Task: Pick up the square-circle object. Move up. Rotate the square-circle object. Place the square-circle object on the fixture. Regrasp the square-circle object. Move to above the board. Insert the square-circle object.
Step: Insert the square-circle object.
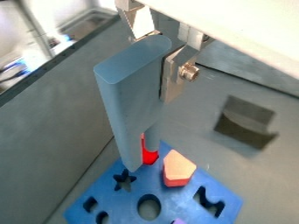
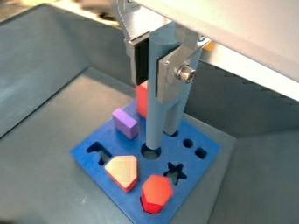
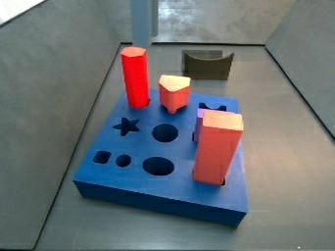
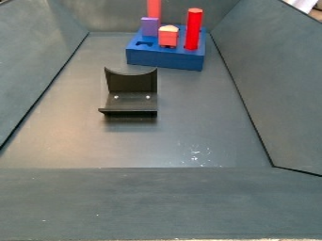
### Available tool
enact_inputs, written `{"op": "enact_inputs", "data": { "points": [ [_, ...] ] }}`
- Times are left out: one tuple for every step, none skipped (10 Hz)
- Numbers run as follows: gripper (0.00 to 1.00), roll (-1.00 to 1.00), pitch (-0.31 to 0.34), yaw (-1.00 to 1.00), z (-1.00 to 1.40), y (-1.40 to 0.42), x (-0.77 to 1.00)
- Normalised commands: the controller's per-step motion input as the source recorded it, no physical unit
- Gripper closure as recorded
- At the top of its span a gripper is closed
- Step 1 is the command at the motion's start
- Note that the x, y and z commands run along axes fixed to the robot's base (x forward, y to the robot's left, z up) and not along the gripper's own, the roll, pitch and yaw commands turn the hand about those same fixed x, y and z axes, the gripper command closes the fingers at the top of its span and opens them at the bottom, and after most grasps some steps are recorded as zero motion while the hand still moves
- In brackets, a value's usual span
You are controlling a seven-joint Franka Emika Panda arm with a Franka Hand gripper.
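The gripper [image 1: 149,66] hangs above the board [image 1: 87,208], its silver fingers [image 2: 177,72] pinched on the upper part of the square-circle object [image 1: 126,96], which stands upright between them. In both wrist views the peg's lower end points down at the board; its tip is hidden behind its own body, so whether it touches the slab cannot be told. In a side view only a cut-off length of the peg [image 3: 144,20] shows at twelve o'clock. The fixture [image 4: 130,91] stands apart on the floor. On the board stand a red column [image 3: 135,76], a red block [image 3: 217,147] and a purple block [image 2: 124,121].
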Motion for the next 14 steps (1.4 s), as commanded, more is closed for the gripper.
{"op": "enact_inputs", "data": {
  "points": [
    [1.0,0.0,-0.05,-0.92,-0.17,-0.15,0.03],
    [1.0,0.0,-0.119,-0.91,-0.17,-0.09,0.04],
    [1.0,0.02,-0.061,-0.92,-0.31,-0.13,0.04],
    [1.0,0.02,-0.09,-0.91,-0.42,-0.13,0.05],
    [1.0,0.0,-0.059,-1.0,-0.43,-0.05,0.0],
    [1.0,-0.01,-0.156,-0.97,-0.54,-0.09,0.0],
    [1.0,-0.01,-0.141,-0.98,-0.51,-0.09,0.0],
    [1.0,0.0,-0.123,-0.99,-0.54,-0.1,0.0],
    [1.0,0.0,-0.119,-0.98,-0.57,-0.1,0.0],
    [1.0,0.0,-0.12,-0.98,-0.56,-0.11,0.0],
    [1.0,0.0,-0.086,-0.98,-0.52,-0.12,0.0],
    [1.0,0.0,-0.046,-0.98,-0.47,-0.13,0.0],
    [1.0,0.0,-0.02,-0.98,-0.43,-0.14,0.0],
    [1.0,0.0,0.0,-0.99,-0.41,-0.13,0.0]
  ]
}}
